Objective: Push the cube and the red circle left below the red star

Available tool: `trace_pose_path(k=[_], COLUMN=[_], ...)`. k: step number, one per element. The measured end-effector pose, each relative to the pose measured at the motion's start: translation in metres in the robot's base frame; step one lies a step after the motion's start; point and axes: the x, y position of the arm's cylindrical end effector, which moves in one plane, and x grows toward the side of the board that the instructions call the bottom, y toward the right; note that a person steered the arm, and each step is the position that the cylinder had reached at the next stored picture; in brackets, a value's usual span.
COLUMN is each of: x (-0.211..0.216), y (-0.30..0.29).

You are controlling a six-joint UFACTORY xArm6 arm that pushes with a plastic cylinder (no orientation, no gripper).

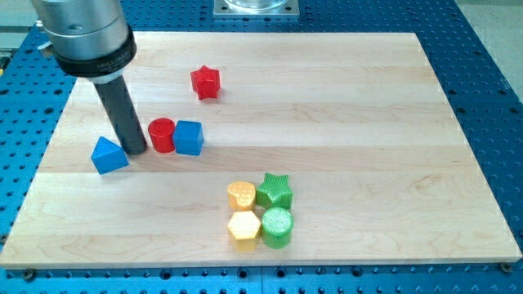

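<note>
The red star (206,82) lies near the view's top, left of centre. Below it the red circle (162,135) and the blue cube (189,137) sit side by side, touching, the cube on the right. My tip (136,151) stands just left of the red circle, between it and a blue triangle block (108,155). The rod comes down from the upper left.
The wooden board (368,122) lies on a blue perforated table. A cluster sits low at centre: a yellow heart (242,196), a green star (275,191), a yellow hexagon (243,229) and a green circle (278,226).
</note>
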Motion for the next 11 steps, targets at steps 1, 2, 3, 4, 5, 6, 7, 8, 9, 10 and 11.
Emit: trace_pose_path(k=[1, 2, 3, 4, 5, 6, 7, 8, 9, 10, 11], x=[-0.011, -0.002, 0.003, 0.015, 0.024, 0.026, 0.018, 0.010, -0.004, -0.015, -0.015], y=[-0.001, 0.000, 0.019, 0.020, 0.020, 0.020, 0.021, 0.023, 0.030, 0.032, 0.032])
